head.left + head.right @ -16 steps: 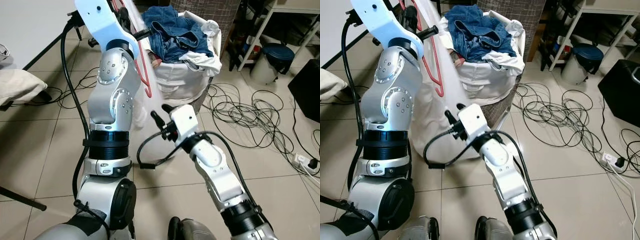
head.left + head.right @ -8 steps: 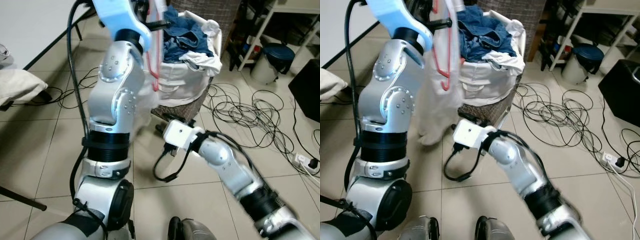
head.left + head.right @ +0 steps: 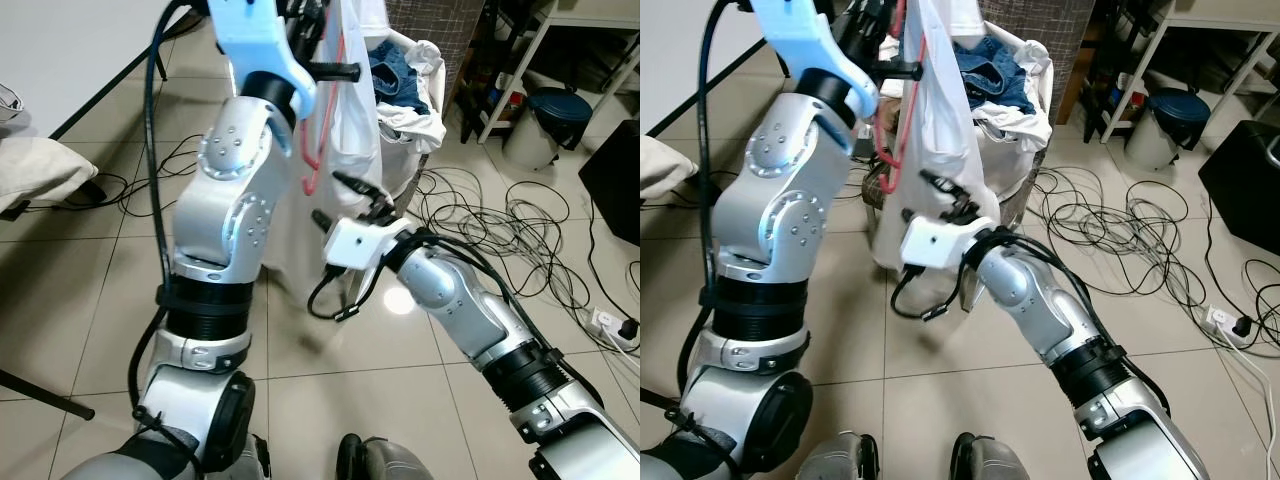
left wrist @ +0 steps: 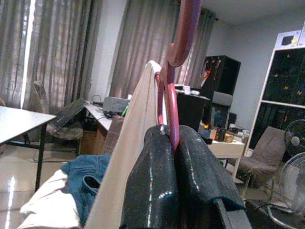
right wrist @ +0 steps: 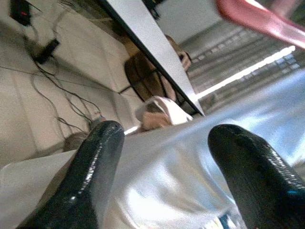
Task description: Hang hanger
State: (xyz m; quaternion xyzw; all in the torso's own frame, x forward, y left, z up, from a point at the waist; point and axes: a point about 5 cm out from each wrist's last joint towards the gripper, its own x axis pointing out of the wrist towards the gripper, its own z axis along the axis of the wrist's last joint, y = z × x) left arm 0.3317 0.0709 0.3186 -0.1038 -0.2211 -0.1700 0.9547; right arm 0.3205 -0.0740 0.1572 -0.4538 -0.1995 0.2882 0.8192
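Right end effector (image 5: 162,181) sits low, fingers spread apart against the hanging white cloth garment (image 3: 940,120). Higher up, the left end effector (image 4: 174,157) is clamped tight on the red plastic hanger (image 3: 318,150), which carries that garment just before the heaped white laundry basket (image 3: 415,120).
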